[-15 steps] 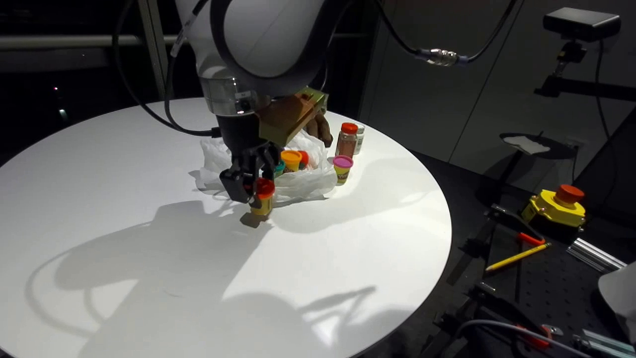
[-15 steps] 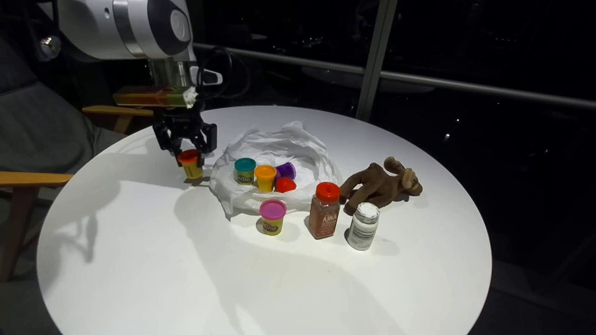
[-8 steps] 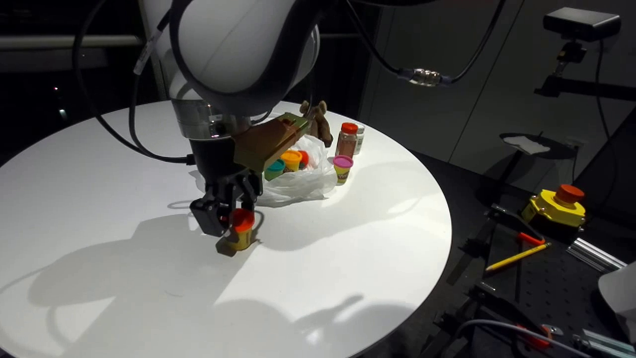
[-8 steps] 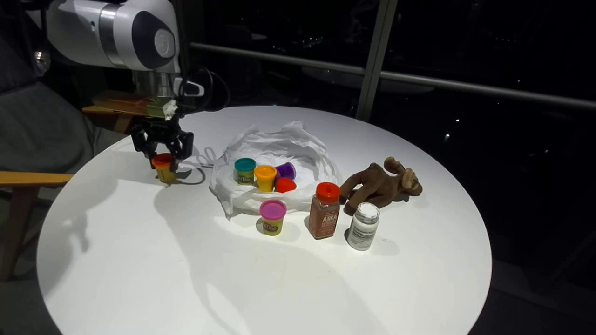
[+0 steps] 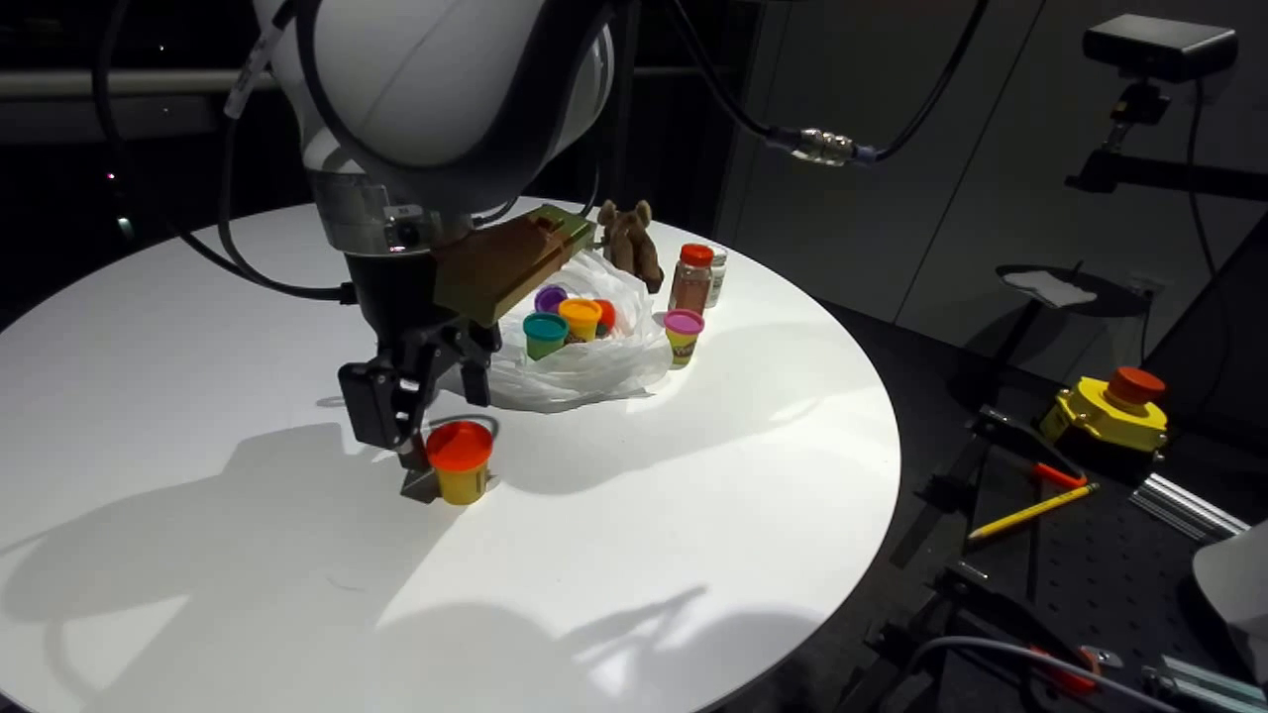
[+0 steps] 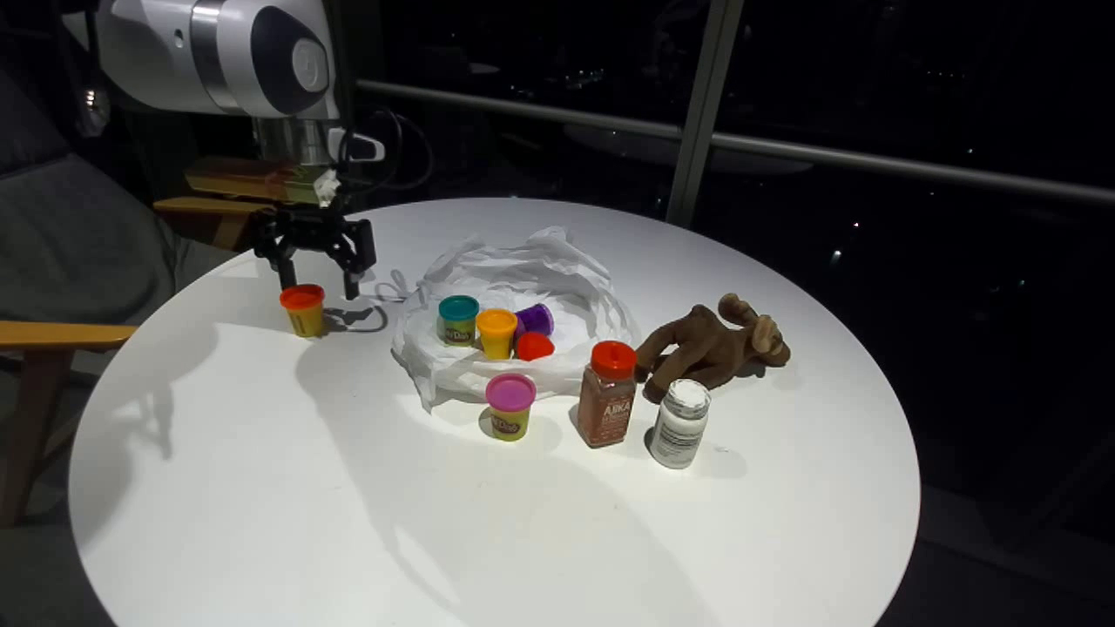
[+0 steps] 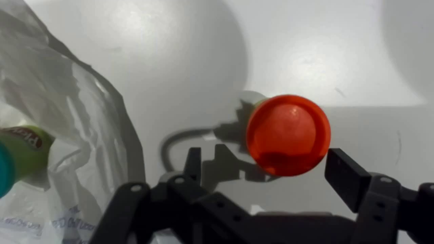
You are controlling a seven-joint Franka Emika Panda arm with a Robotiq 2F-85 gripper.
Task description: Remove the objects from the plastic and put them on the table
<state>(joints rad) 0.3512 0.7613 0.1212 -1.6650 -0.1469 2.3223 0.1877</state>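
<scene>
A yellow tub with a red-orange lid [image 5: 461, 463] stands upright on the white table, apart from the plastic bag [image 5: 594, 384]. It shows in both exterior views [image 6: 305, 315]. My gripper [image 7: 263, 152] is open around the tub's lid [image 7: 288, 134], with a wide gap on one side. The other finger [image 7: 346, 179] is close to the lid; whether it touches I cannot tell. In the crumpled bag [image 6: 557, 374] are a teal-lidded tub [image 6: 458, 320], an orange tub [image 6: 496, 334], a purple tub [image 6: 535, 320] and a red round thing [image 6: 534, 347].
A pink-lidded tub [image 6: 510, 407] stands on the table beside the bag. Near it are a red-capped spice jar [image 6: 607, 396], a white bottle [image 6: 679, 425] and a brown plush toy [image 6: 710, 344]. The bag's edge [image 7: 84, 135] lies to one side of the gripper.
My gripper has carried the red-lidded tub away from the bag across the table. Since half a second ago it has opened, let the tub go and risen slightly.
</scene>
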